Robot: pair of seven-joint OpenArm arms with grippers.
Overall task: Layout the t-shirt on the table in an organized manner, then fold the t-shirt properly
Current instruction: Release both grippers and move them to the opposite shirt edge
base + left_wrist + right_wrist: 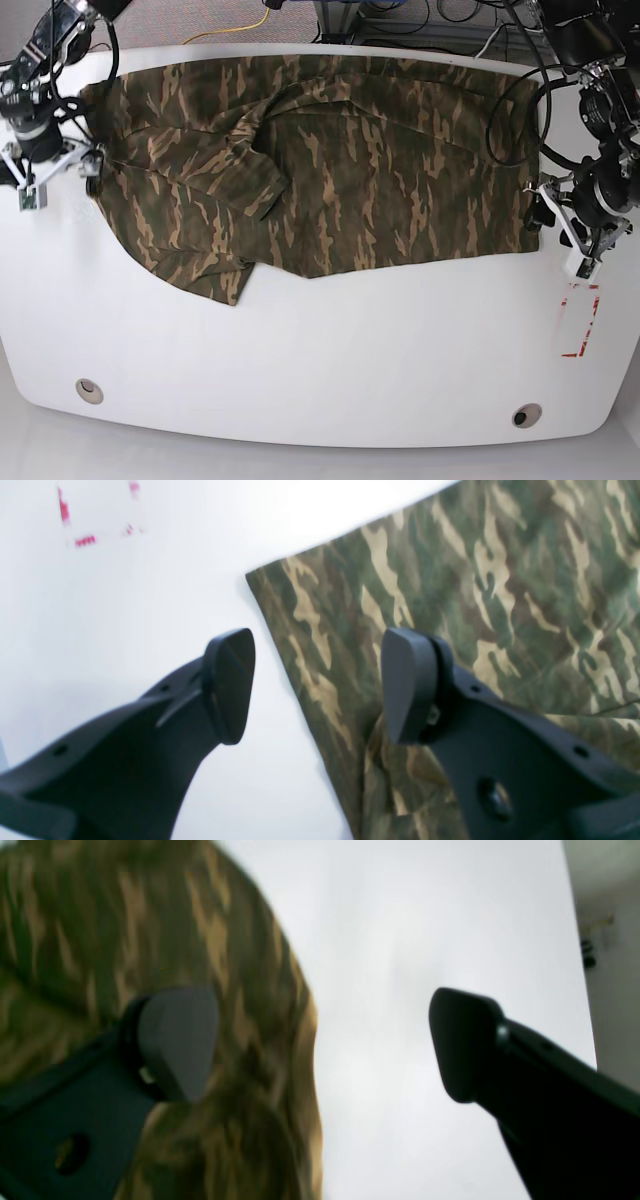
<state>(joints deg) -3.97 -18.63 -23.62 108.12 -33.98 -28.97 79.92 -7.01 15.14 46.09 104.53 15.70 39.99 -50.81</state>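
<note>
Left gripper (pixel 317 685): jaws spread apart and empty, one finger (pixel 230 685) over bare table (pixel 125 630), the other over the shirt (pixel 500 580). The shirt's straight side edge and its corner lie between the two fingers in the left wrist view; no cloth is pinched. A red mark (pixel 85 541) shows on the white top beyond the corner.

Right gripper (pixel 325 1045): jaws wide and released, nothing between them. One finger (pixel 177 1040) hangs over camouflage cloth (pixel 150 915), the other over plain white table (pixel 400 940); this view is blurred, so contact with the cloth cannot be told.

Base view: the left gripper (pixel 560 222) stands at the shirt's (pixel 380 160) edge on that view's right, the right gripper (pixel 62 168) at the shirt's edge on that view's left. The shirt lies spread across the far half of the table (pixel 320 360), broadly flat on the right, with a sleeve or flap folded over the middle and a rumpled corner toward the near left. The red outline (pixel 578 320) lies near the right rim, just nearer than the left gripper. Two round holes (pixel 89 389) sit near the front edge, well apart.
</note>
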